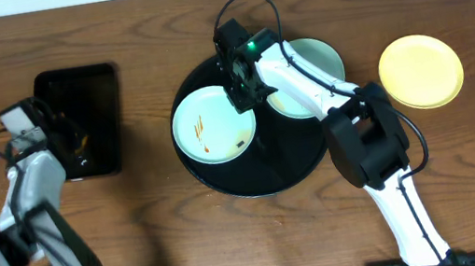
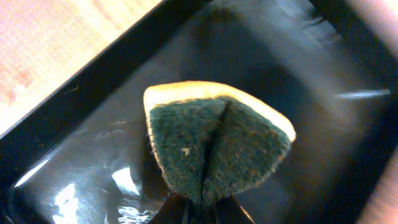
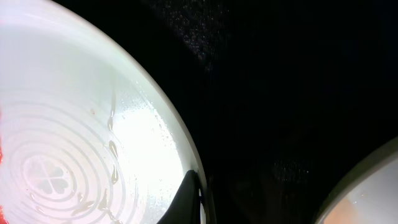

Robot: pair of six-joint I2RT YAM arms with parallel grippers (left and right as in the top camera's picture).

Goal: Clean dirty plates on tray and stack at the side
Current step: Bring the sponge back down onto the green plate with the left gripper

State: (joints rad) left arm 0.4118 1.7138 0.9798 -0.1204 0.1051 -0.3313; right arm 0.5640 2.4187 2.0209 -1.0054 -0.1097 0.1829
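**Overhead.** Round tray (image 1: 267,174) at the centre of the table (image 1: 189,253). Streaked mint plate (image 1: 208,128) lies on its left half. Second mint plate (image 1: 325,59) lies on its far right, partly under the arm. Yellow plate (image 1: 421,71) sits on the table to the right, off the tray. Rectangular tray (image 1: 90,94) is at the left, with the left gripper (image 1: 79,145) over it. Right gripper (image 1: 246,94) is at the streaked plate's right rim.

**Left wrist.** Fingers pinch a folded sponge (image 2: 217,146) above the rectangular tray.

**Right wrist.** Fingers are clamped on the streaked plate's rim.

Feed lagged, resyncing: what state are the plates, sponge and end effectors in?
Streaked mint plate: on round tray, dirty.
Other mint plate: on tray, partly hidden.
Yellow plate: off tray, looks clean.
Sponge: folded, pinched by left end effector.
Right end effector: at streaked plate's rim, grip unclear.
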